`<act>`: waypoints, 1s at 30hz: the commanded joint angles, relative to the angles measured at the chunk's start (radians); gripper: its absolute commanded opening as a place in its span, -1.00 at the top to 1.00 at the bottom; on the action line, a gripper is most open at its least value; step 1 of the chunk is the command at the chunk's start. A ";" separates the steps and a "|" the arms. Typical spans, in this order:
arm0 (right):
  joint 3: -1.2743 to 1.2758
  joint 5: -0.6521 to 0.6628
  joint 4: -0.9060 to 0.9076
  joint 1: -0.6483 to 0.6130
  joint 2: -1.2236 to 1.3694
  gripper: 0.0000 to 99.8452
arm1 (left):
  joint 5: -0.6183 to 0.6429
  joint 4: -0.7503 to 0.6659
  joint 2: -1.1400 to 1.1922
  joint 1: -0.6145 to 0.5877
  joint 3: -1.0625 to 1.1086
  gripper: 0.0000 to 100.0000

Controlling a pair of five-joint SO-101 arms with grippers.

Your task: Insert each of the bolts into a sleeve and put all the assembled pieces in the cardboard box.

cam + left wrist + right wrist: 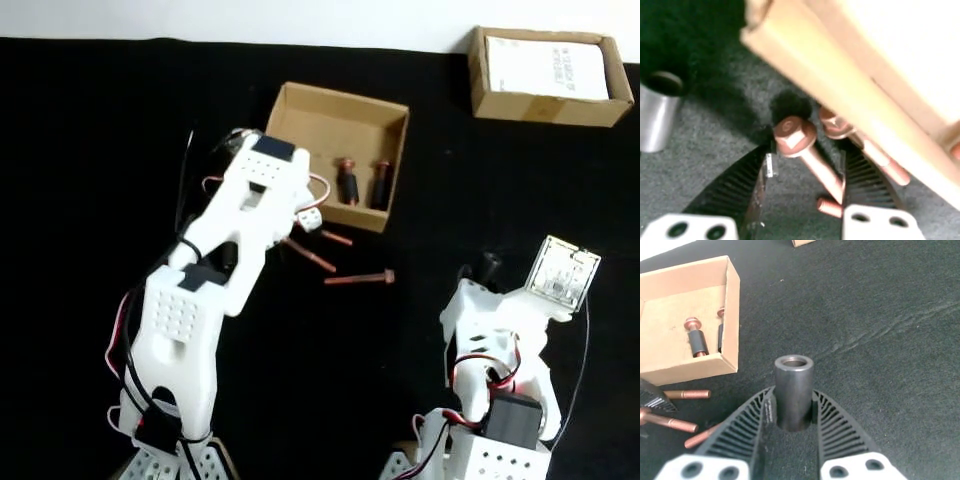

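Note:
My left gripper [805, 160] is open at the cardboard box's [392, 160] near left corner, with a copper bolt [802, 150] lying slantwise between its fingers on the mat. A second bolt [860, 147] lies against the box wall [850, 95], and a third bolt's tip [827, 206] pokes in beneath. A silver sleeve [657, 117] stands upright a little apart. My right gripper [792, 396] is shut on an upright dark sleeve [793, 385] at the near right of the table [487, 268]. Two assembled pieces [347, 182] [381, 183] lie in the box.
Three loose bolts [335, 238] [310, 255] [360, 278] lie on the black mat in front of the box. A second cardboard box [545, 100] holding white paper sits at the far right. Open mat lies between the two arms.

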 commanded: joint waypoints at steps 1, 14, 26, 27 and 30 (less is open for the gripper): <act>-0.012 0.008 -0.019 0.004 -0.012 0.99 | 0.002 -0.002 0.058 -0.016 -0.061 0.75; -0.015 0.005 -0.156 -0.024 -0.013 0.99 | 0.000 0.301 -0.018 -0.044 -0.409 0.98; -0.015 0.000 -0.162 -0.297 -0.093 0.99 | -0.301 0.304 -0.561 0.111 -0.443 0.98; -0.013 0.000 -0.162 -0.328 -0.134 0.99 | -0.336 0.304 -0.602 0.125 -0.441 0.98; -0.002 0.006 -0.156 -0.423 -0.277 0.99 | -0.404 0.304 -0.713 0.150 -0.441 0.98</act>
